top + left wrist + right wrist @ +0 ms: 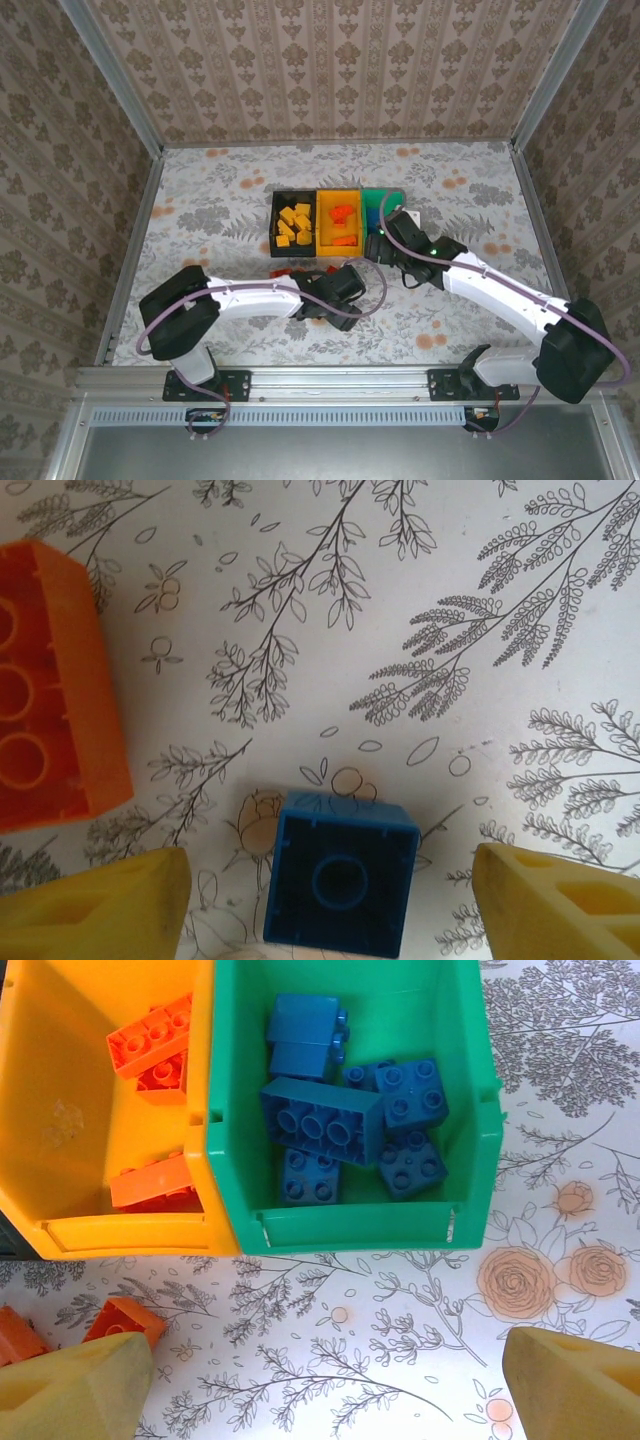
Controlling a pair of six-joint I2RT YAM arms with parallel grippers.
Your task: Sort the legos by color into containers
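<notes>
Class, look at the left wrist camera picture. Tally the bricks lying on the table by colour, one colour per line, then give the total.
Red-orange brick: 1
Blue brick: 1
Total: 2

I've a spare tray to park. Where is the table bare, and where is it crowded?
Bare: between the bins and the back wall, and from the black bin left to the table edge. Crowded: just before the bins, where red bricks lie and both arms reach.
</notes>
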